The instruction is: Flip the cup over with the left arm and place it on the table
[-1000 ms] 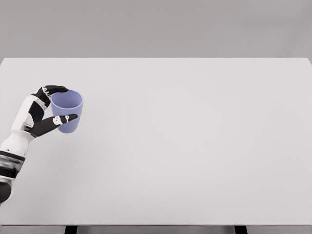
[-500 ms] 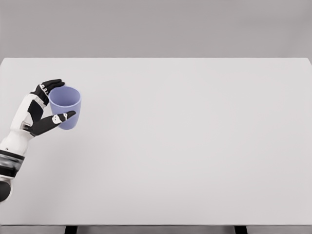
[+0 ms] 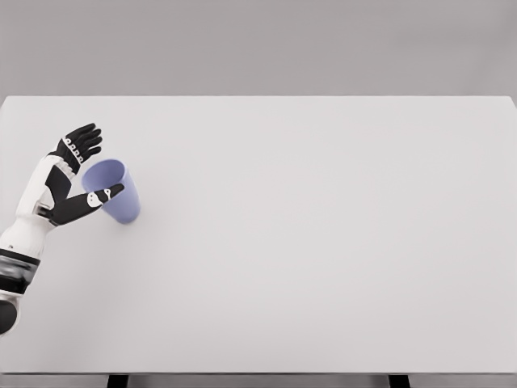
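A lilac-blue cup (image 3: 123, 202) is on the white table (image 3: 323, 242) at the left side. It leans over, its open mouth turned up and to the left toward my palm. My left hand (image 3: 97, 166) is beside it, open. The four fingers (image 3: 81, 141) are spread and lifted clear of the rim. The thumb (image 3: 105, 195) stretches across the front of the cup's mouth; I cannot tell if it touches. The white forearm comes in from the lower left edge. The right arm does not show.
The table's far edge runs along the top of the view, against a plain grey wall. Its front edge and two dark legs show at the bottom.
The fingers that were curled over the cup's rim have opened and lifted away. The cup, upright before, has tipped toward the hand and shifted slightly down.
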{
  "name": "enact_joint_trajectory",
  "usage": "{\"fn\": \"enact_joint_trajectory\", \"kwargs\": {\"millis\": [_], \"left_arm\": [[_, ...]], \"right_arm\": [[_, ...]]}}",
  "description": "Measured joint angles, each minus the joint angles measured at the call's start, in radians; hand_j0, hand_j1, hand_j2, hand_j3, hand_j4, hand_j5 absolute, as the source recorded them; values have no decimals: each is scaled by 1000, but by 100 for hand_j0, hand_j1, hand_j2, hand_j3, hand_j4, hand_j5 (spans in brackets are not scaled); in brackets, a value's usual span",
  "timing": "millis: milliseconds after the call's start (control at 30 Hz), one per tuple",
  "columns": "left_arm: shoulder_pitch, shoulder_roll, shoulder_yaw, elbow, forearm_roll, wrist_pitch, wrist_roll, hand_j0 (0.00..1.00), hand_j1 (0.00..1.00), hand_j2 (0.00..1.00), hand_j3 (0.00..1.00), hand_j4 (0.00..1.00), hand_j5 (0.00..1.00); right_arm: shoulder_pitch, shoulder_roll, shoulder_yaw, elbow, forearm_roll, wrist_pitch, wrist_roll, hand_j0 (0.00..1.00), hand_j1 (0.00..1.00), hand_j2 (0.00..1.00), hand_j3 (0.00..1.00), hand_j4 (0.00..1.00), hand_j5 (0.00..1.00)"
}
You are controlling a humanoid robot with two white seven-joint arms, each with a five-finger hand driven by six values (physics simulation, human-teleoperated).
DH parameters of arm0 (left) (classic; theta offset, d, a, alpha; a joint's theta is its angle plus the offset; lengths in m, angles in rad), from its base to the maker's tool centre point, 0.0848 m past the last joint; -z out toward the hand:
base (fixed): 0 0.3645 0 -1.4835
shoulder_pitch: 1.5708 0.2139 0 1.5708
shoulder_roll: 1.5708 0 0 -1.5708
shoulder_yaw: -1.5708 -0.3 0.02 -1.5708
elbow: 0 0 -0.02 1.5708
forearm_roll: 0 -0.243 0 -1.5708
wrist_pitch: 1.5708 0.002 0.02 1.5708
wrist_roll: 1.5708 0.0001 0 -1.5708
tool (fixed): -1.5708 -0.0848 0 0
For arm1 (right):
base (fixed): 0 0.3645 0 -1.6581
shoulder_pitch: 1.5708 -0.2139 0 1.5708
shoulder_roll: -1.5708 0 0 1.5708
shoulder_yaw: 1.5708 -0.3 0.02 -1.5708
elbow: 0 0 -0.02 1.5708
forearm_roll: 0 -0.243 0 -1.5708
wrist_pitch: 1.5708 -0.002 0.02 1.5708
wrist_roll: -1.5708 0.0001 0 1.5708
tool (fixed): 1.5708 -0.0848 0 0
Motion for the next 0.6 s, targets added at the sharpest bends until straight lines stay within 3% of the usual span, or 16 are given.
{"fn": "enact_joint_trajectory", "kwargs": {"millis": [300,500,600], "left_arm": [[-6,17,7,-1,2,-5,0,90,90,90,90,90,90],[-28,58,14,-1,3,-41,-11,100,100,100,100,100,100],[-90,114,16,-1,-4,-90,-181,100,100,100,100,100,100]], "right_arm": [[0,0,0,0,0,0,0,100,100,100,100,100,100],[0,0,0,0,0,0,0,100,100,100,100,100,100],[0,0,0,0,0,0,0,100,100,100,100,100,100]]}}
